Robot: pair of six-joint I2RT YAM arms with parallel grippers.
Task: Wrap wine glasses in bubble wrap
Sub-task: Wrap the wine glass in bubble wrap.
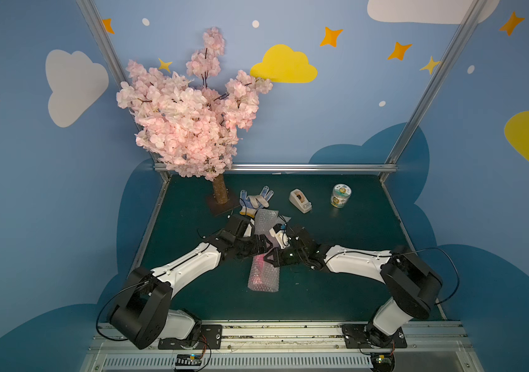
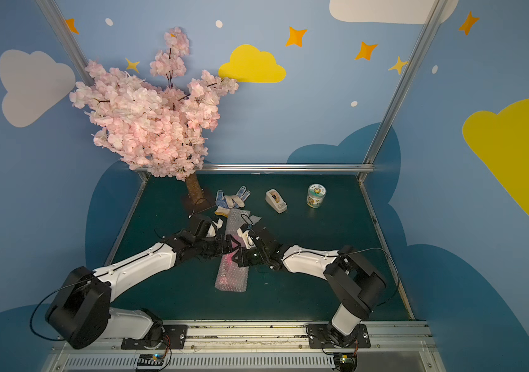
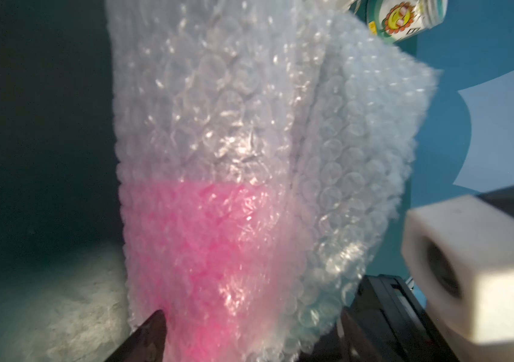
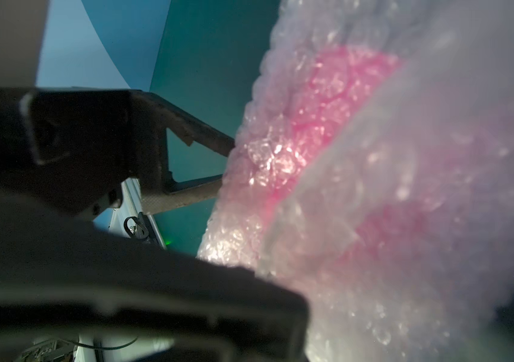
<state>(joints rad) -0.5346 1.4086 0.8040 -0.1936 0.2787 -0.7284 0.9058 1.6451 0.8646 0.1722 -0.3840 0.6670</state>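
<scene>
Dark green surface (image 1: 353, 257), inside a blue painted enclosure. Clear small-bubble plastic bubble wrap (image 1: 269, 280) (image 2: 235, 283): rolled into a long bundle at the middle of the surface, one end toward the front edge, a loose flap standing up at the far end. Opaque magenta-pink goblet (image 3: 211, 244) (image 4: 343, 94): inside that bundle, seen only as pink through the film. Left end effector (image 1: 264, 247): spread wide across the bundle, one finger touching the film. Right end effector (image 1: 269, 258): pressed together against the bundle's loose flap; whether film is caught in it cannot be told. Far left corner: pink-blossomed artificial tree (image 1: 189, 112). Along the far edge, left to right: blue-dotted white glove (image 1: 255, 201), just beyond the flap; beige tape dispenser (image 1: 300, 200); small green-labelled jar (image 1: 341, 195).
</scene>
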